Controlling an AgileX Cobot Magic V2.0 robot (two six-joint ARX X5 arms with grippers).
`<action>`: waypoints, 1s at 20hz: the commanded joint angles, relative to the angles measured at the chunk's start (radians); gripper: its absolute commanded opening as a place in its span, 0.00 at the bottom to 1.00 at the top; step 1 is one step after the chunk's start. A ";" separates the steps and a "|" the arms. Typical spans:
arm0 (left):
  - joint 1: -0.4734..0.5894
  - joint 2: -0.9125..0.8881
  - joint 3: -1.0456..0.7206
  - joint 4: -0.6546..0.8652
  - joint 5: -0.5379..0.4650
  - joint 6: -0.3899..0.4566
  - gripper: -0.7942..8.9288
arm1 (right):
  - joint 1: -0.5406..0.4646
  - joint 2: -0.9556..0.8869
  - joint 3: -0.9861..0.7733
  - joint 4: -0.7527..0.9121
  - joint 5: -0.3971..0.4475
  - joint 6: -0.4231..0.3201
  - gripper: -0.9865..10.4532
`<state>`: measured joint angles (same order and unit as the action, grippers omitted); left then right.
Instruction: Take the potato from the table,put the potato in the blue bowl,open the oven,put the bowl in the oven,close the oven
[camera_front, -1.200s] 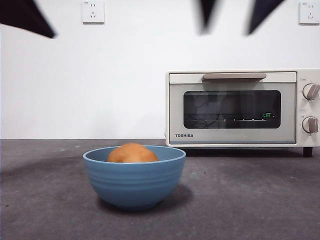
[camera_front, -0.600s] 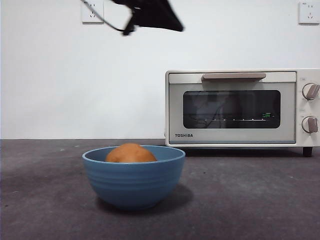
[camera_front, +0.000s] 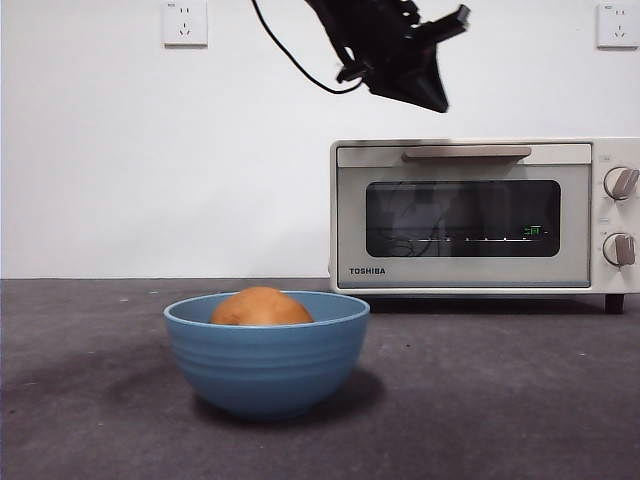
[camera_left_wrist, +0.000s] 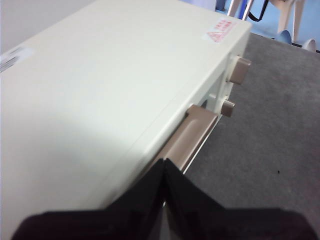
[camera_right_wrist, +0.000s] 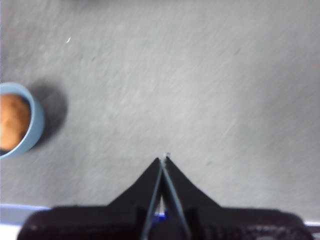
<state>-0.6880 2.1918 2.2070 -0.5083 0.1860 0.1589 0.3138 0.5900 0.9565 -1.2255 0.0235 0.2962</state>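
The orange-brown potato (camera_front: 261, 306) lies inside the blue bowl (camera_front: 266, 355), which stands on the dark table (camera_front: 480, 400) in front. Behind it to the right is the cream oven (camera_front: 470, 215), door closed, with its beige handle (camera_front: 468, 153) along the top. My left gripper (camera_front: 435, 100) hangs shut just above the oven's top left part; in the left wrist view its tips (camera_left_wrist: 164, 162) sit close over the handle (camera_left_wrist: 192, 135). My right gripper (camera_right_wrist: 163, 159) is shut high over bare table, with the bowl (camera_right_wrist: 30, 125) and potato (camera_right_wrist: 12, 121) off to one side.
Two knobs (camera_front: 621, 183) are on the oven's right side. Wall sockets (camera_front: 186, 22) are on the white wall behind. A black cable (camera_front: 290, 55) trails from the left arm.
The left arm has swung in from the upper left and come down to the right, now over the oven's handle. The two tips at the top a second ago have gone. Bowl and potato are still.
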 joint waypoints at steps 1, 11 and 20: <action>-0.003 0.053 0.004 0.023 -0.031 0.001 0.08 | 0.000 -0.032 -0.026 0.013 -0.042 0.050 0.08; -0.001 0.100 0.004 -0.213 0.020 -0.064 0.08 | 0.000 -0.157 -0.027 0.001 -0.103 0.100 0.08; -0.129 0.114 -0.002 -0.449 0.049 -0.153 0.08 | 0.000 -0.157 0.113 0.046 -0.136 0.100 0.08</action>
<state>-0.8204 2.2959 2.2105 -0.9623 0.2382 0.0303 0.3138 0.4362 1.0676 -1.1831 -0.1127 0.3935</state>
